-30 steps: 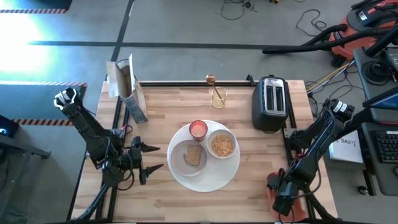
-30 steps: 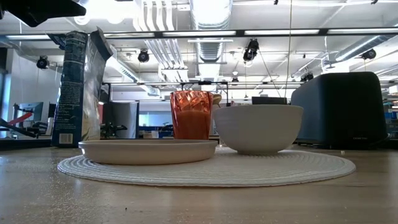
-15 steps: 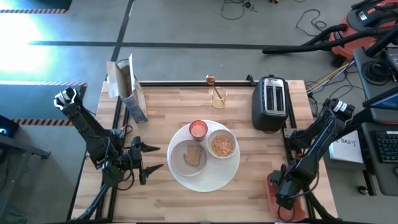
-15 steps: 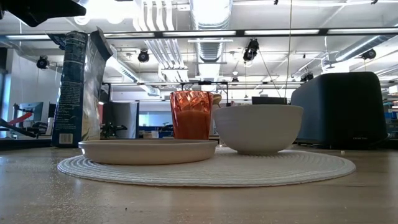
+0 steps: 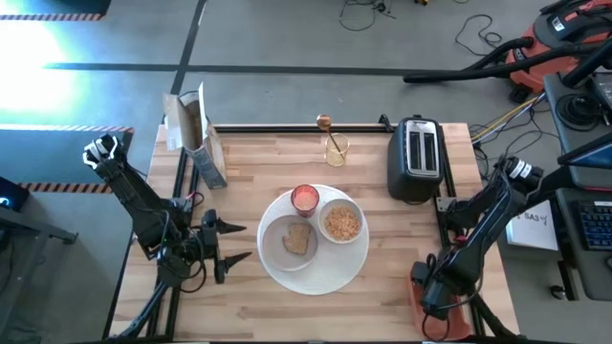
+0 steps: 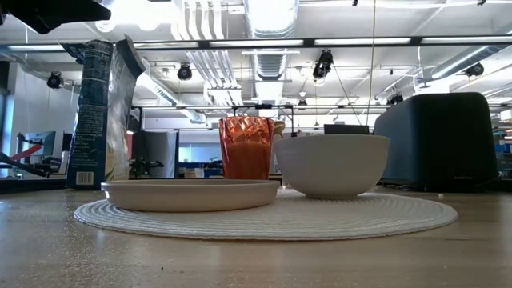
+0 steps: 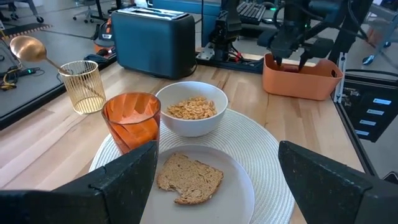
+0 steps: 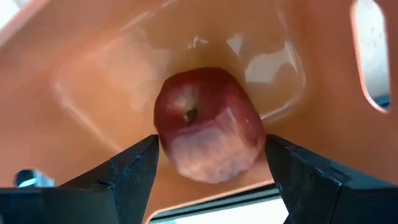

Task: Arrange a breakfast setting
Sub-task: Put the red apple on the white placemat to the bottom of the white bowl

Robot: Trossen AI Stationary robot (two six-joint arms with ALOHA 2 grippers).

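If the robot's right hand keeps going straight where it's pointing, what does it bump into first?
Probably the dark-red apple lying in the orange plastic bin. The right hand points down into the bin with its fingers open on either side of the apple, though how far off it is remains unclear.

Red apple between open fingers

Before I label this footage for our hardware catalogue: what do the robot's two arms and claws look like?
Both arms are dark, nearly black, built of slim jointed segments. The left claw ends in two pointed dark fingers with broad, flat, matte inner faces. The left arm carries a white fitting near its base. The right claw has the same dark wedge-shaped fingers, and the right arm has a pale collar near its upper joint.
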